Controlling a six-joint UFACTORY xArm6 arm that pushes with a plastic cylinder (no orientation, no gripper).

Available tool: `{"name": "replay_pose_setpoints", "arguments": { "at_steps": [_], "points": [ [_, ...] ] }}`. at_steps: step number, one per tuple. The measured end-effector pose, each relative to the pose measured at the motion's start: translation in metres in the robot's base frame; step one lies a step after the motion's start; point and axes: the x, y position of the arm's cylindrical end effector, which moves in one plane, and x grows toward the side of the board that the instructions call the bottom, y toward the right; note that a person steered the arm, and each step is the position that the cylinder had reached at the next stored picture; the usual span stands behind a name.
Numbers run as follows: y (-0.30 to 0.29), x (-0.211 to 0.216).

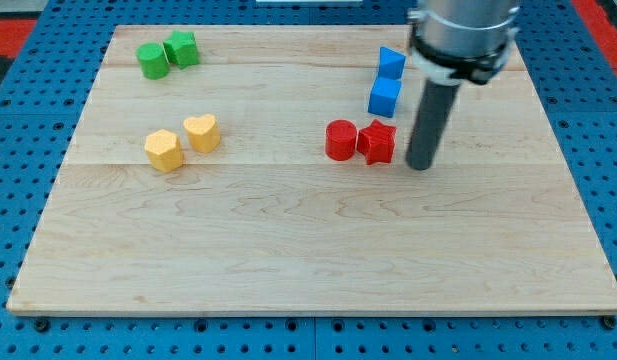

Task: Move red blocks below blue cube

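Note:
A red cylinder (340, 140) and a red star-shaped block (377, 142) sit side by side, touching, right of the board's middle. A blue cube (385, 97) stands just above the red star block. A second blue block (392, 63), wedge-like, sits above the cube. My tip (421, 165) is on the board just to the right of the red star block, a small gap apart, and below and right of the blue cube.
A green cylinder (153, 61) and a green block (182, 49) sit at the view's top left. A yellow hexagonal block (164, 151) and a yellow heart block (202, 132) lie at the left. The wooden board (308, 250) lies on a blue perforated table.

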Motion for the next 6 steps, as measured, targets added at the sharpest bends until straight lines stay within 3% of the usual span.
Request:
{"name": "replay_pose_setpoints", "arguments": {
  "at_steps": [1,2,3,4,6],
  "points": [
    [-0.034,-0.010],
    [-0.068,0.013],
    [-0.132,0.004],
    [-0.148,-0.048],
    [-0.102,-0.048]
  ]
}}
